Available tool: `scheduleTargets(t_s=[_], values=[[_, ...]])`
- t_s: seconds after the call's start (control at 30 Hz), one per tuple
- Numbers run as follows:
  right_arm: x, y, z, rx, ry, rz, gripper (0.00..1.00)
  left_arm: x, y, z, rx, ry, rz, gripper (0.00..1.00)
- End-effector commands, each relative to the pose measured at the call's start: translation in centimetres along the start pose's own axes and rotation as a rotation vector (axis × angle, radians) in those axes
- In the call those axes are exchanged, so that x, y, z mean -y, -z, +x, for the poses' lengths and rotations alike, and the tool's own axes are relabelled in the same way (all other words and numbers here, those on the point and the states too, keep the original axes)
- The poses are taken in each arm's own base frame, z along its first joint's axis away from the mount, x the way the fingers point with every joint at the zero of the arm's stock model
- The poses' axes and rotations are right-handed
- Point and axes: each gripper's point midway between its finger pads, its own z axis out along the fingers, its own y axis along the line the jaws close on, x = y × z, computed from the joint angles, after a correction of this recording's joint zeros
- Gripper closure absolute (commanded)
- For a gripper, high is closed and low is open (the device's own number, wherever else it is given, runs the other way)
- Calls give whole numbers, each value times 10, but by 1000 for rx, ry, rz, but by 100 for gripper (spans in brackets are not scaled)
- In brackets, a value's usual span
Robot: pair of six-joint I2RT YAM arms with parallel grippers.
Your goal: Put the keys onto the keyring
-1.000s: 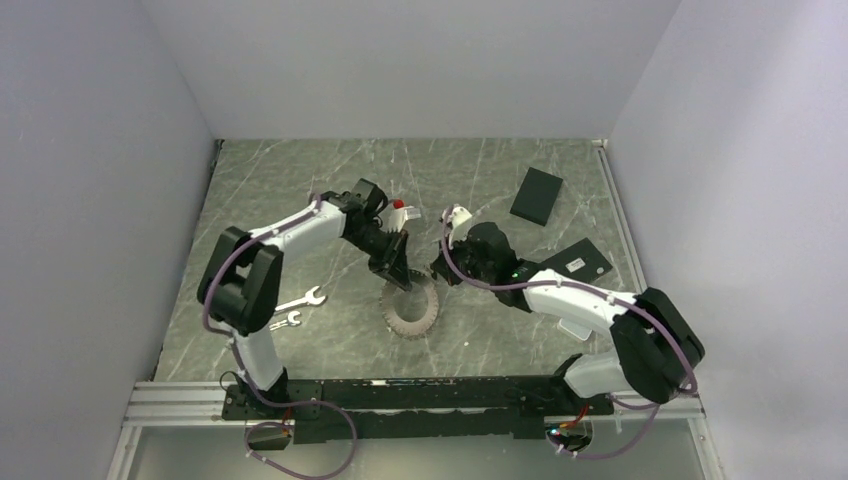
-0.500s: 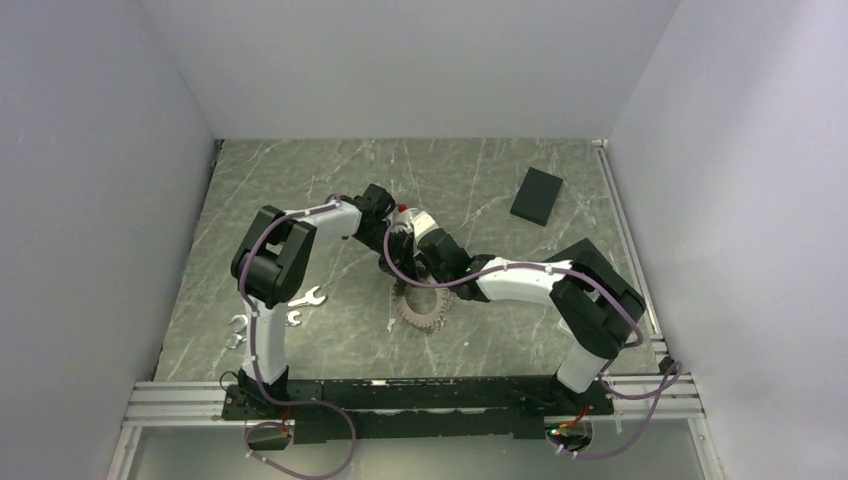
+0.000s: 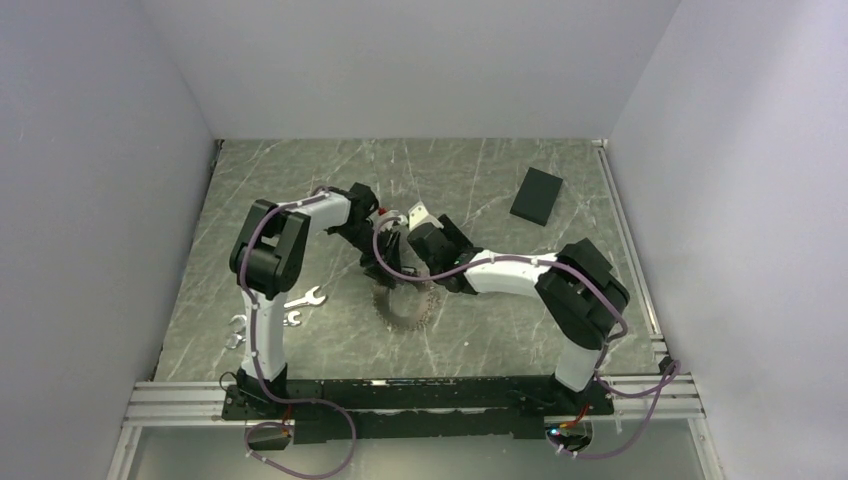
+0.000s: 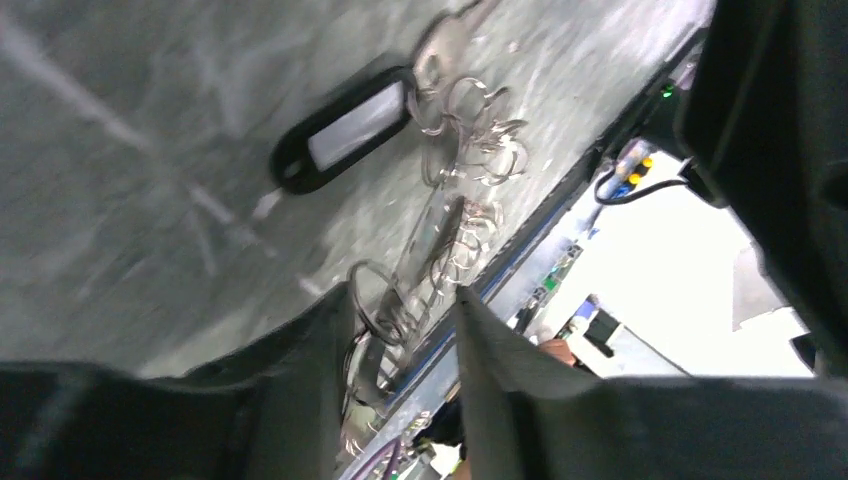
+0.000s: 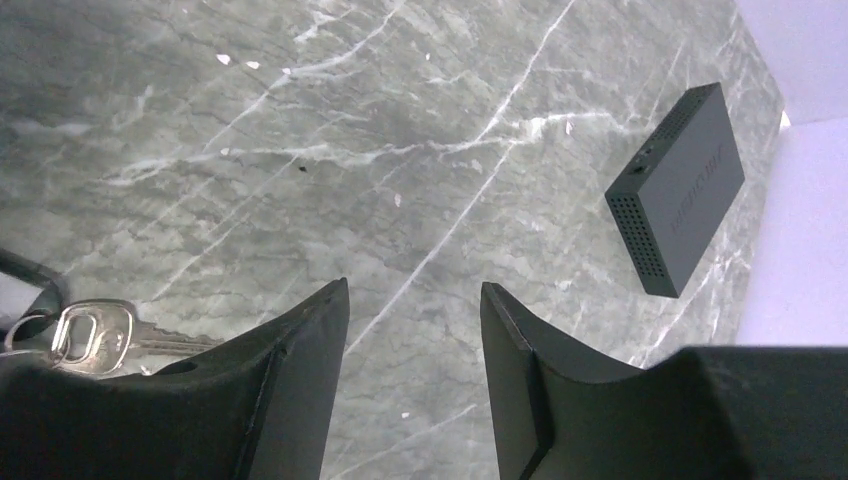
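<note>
The keyring [image 3: 405, 308], a spiky-edged silver ring, lies on the marble table just in front of both wrists. My left gripper [image 4: 403, 292] is open. A tangle of thin wire rings [image 4: 455, 235] with a black tag [image 4: 345, 125] reaches in between its fingers and lies against the left one. The right gripper [image 5: 413, 285] is open over bare marble with nothing between its fingers. A silver key [image 5: 95, 335] shows at the left edge of the right wrist view, beside the left finger. From above, both arms meet over the far edge of the ring.
A black box [image 3: 537, 195] lies at the back right and also shows as a black box [image 5: 680, 190] in the right wrist view. Small wrenches [image 3: 300, 300] lie to the left of the ring, near the left arm's base link.
Both arms still crowd over the ring's far edge. Both grippers went from shut to open. The ring shifted slightly left.
</note>
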Motion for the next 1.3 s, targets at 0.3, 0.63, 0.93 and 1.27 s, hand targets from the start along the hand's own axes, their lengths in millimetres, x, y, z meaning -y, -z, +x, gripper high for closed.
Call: scheduleTargets(t_s=[0.3, 0.63, 0.93, 1.27], values=[[30, 57, -46, 104, -214, -101, 43, -9, 68, 5, 150, 17, -190, 16], [-18, 117, -56, 177, -494, -534, 43, -2, 100, 48, 300, 19, -330, 25], [43, 123, -48, 220, -676, -384, 44, 41, 17, 37, 402, -54, -326, 35], [65, 131, -30, 217, -689, -323, 44, -26, -29, 42, 328, 36, -561, 37]])
